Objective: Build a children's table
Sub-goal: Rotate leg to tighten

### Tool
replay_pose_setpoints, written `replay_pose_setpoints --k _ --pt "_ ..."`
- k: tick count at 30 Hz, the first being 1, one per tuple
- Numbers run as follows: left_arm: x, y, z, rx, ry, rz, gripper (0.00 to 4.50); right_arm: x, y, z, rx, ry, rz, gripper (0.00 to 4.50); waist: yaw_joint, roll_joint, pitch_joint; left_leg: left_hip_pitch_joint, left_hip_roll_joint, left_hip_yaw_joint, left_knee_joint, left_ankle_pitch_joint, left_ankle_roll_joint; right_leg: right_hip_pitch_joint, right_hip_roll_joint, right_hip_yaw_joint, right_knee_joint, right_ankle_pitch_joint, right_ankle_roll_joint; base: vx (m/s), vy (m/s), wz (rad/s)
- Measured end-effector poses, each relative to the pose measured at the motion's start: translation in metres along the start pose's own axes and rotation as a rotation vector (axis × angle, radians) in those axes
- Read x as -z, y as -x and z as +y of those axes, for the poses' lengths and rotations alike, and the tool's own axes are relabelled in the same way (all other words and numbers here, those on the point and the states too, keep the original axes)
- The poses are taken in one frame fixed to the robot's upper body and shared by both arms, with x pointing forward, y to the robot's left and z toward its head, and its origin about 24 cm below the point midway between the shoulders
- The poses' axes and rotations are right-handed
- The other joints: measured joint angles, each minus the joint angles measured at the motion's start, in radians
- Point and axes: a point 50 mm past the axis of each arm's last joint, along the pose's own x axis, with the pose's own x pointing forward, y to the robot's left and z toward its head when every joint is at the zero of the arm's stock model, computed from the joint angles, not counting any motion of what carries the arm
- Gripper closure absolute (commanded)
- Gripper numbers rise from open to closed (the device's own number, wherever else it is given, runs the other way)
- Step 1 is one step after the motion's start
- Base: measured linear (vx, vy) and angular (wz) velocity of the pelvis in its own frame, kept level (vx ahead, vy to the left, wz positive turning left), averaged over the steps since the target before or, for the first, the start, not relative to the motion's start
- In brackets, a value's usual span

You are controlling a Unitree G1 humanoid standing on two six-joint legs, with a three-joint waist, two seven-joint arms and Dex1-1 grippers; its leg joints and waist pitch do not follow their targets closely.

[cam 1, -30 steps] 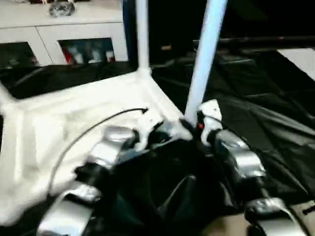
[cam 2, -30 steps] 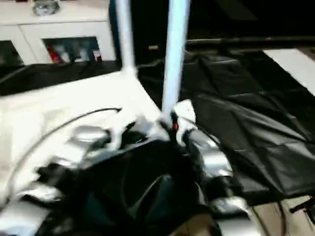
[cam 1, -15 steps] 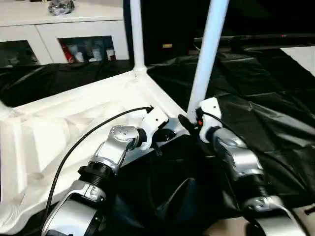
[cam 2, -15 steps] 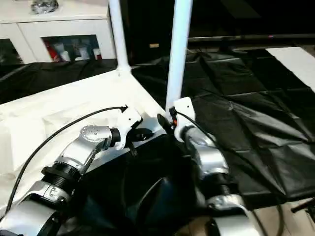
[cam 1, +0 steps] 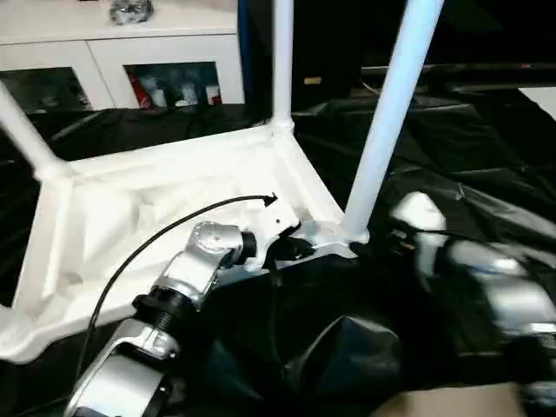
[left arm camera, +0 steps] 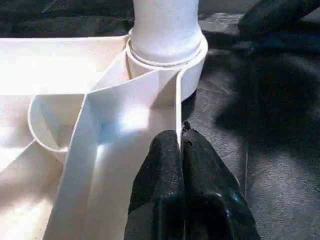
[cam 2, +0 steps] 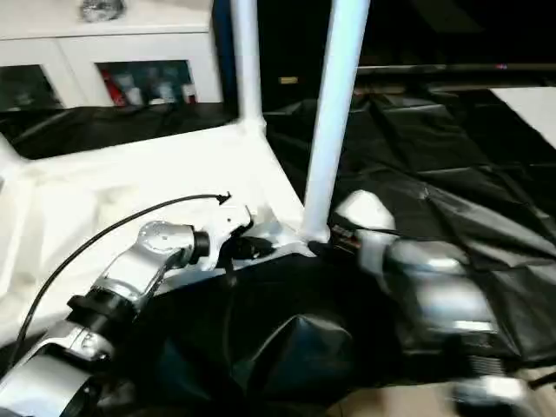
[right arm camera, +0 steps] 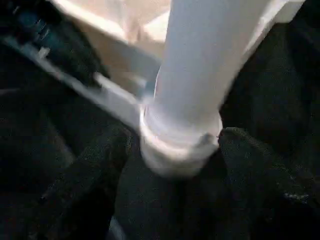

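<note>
Inverted tabletop (cam 1: 130, 208) of the children's table, lying ribbed underside up on a black sheet (cam 1: 486, 148) that covers the work surface. Three white legs are seen rising from its corner sockets: the near leg (cam 1: 387, 130) at the corner closest to the grippers, a far leg (cam 1: 282, 61) at the corner behind it, and a third leg (cam 1: 22, 130) at the far corner on the robot's left, which leans outward in the head views. The left gripper (left arm camera: 181, 145), fingers pressed together with the thin rim wall of the tabletop pinched between them or lying just against them (the wrist view does not settle which), sits at the long edge immediately beside the near corner socket (left arm camera: 167, 65). A black cable (cam 1: 174, 221) arcs over the silver left forearm (cam 1: 187, 278). The right gripper (right arm camera: 175, 150) stands with its two black fingers (right arm camera: 250, 170) spread wide on either side of the base of the near leg, apart from it and grasping nothing; in the head views the right forearm (cam 1: 486, 287) is blurred. A white cabinet (cam 1: 113, 52) with glass doors stands behind the sheet, a small dark object (cam 1: 132, 10) on its top
</note>
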Motion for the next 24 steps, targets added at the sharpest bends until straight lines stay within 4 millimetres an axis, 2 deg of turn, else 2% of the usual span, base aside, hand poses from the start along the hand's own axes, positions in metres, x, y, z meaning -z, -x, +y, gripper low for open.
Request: replay_pose_setpoints --k 8,10,15,16,17,20,21,24 --pt "0.001 0.004 -0.001 0.037 -0.016 -0.008 4.5 -0.003 0.021 -0.014 0.015 -0.011 -0.012 1.27 0.002 0.0 0.0 -0.004 0.0 0.0 0.001 0.003 0.006 -0.002 0.0 -0.001 0.0 0.0 0.0 0.0 0.0 0.0" --pt "0.0 0.004 -0.001 0.039 -0.026 -0.01 4.5 -0.006 0.023 -0.011 -0.025 -0.02 -0.024 1.27 0.003 0.0 0.0 -0.008 0.0 -0.001 0.003 0.003 0.007 -0.005 0.0 -0.001 0.001 0.0 0.0 0.0 0.0 0.0" --pt "0.0 0.005 -0.004 0.038 -0.044 -0.027 4.5 -0.007 0.022 0.005 -0.16 -0.035 -0.023 1.27 0.008 0.0 0.0 -0.01 0.001 -0.001 0.005 0.003 0.008 -0.008 0.0 -0.001 0.003 0.0 0.0 0.0 0.0 0.0" --pt "0.001 0.005 -0.005 0.04 -0.037 -0.032 4.06 -0.005 0.022 0.007 -0.176 -0.043 -0.012 1.22 0.008 0.0 0.0 -0.011 0.001 -0.001 0.005 0.003 0.008 -0.008 0.0 -0.001 0.003 0.0 0.0 0.0 0.0 0.0" --pt "0.001 0.007 -0.006 0.039 -0.015 -0.042 3.95 -0.005 0.021 0.009 -0.189 -0.05 -0.008 1.22 0.009 0.0 0.0 -0.012 0.001 0.0 0.006 0.003 0.008 -0.009 0.0 -0.001 0.004 0.0 0.0 0.0 0.0 0.0" --pt "-0.01 0.014 -0.008 0.039 0.054 -0.151 3.79 -0.008 0.019 0.014 -0.218 -0.053 -0.018 1.22 0.015 -0.001 0.0 -0.014 0.001 0.0 0.007 0.004 0.008 -0.011 -0.001 -0.001 0.005 0.0 0.0 0.0 0.0 0.0" --pt "-0.023 0.024 -0.008 0.035 0.048 -0.215 3.66 -0.013 0.014 0.018 -0.234 -0.049 -0.049 1.22 0.016 -0.001 0.0 -0.013 0.001 0.0 0.007 0.003 0.008 -0.011 -0.001 0.0 0.006 0.0 0.0 0.0 0.0 0.0" --pt "-0.026 0.053 -0.009 0.025 0.044 -0.249 3.53 -0.02 -0.003 0.029 -0.274 -0.047 -0.094 1.22 0.005 -0.002 -0.002 -0.01 0.002 0.0 0.006 0.002 0.006 -0.011 0.0 0.0 0.009 -0.001 0.0 0.0 0.0 0.0"
